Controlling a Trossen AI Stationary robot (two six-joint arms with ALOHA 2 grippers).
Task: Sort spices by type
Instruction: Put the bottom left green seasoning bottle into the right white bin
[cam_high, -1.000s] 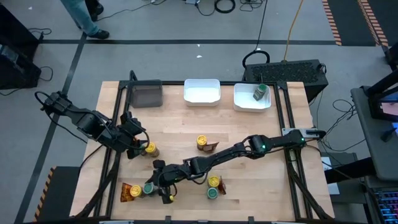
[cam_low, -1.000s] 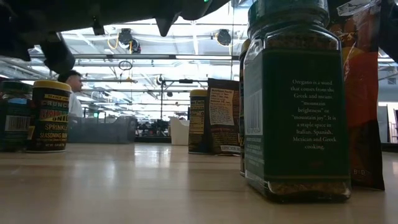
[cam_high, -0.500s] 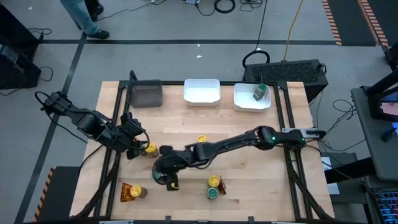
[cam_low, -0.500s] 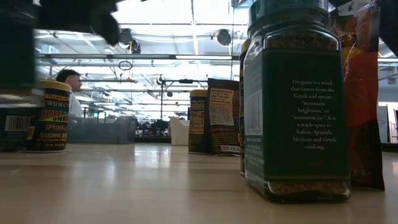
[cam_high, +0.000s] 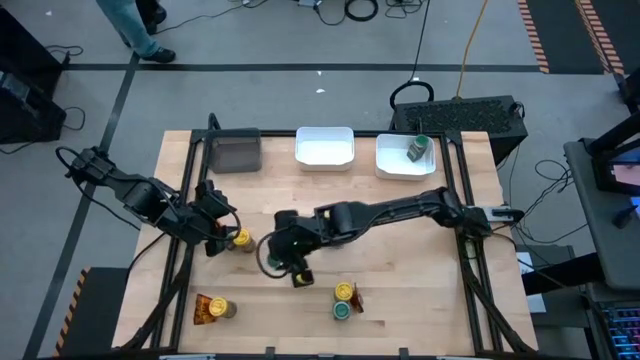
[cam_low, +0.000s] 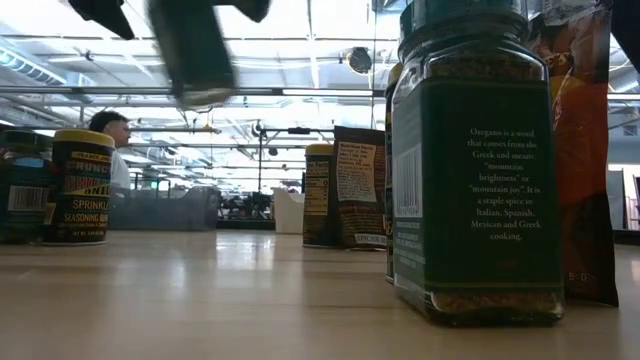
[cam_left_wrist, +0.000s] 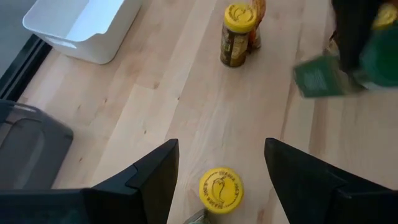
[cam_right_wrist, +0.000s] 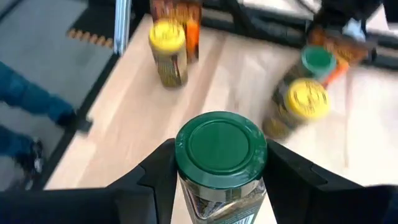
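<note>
Green-lidded jar pinched upright in right gripper, lifted clear of worktop near centre-left. White tray holding another green jar lies far-right of it; right arm nearer. Left gripper part open well above yellow-lidded jar. Since earlier frame: jar carried up from near-left cluster toward centre.

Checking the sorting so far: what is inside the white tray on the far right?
The right-hand white tray holds one green-lidded jar, lying near its right end. The rest of its floor shows bare white; what lies under the jar is hidden.
</note>
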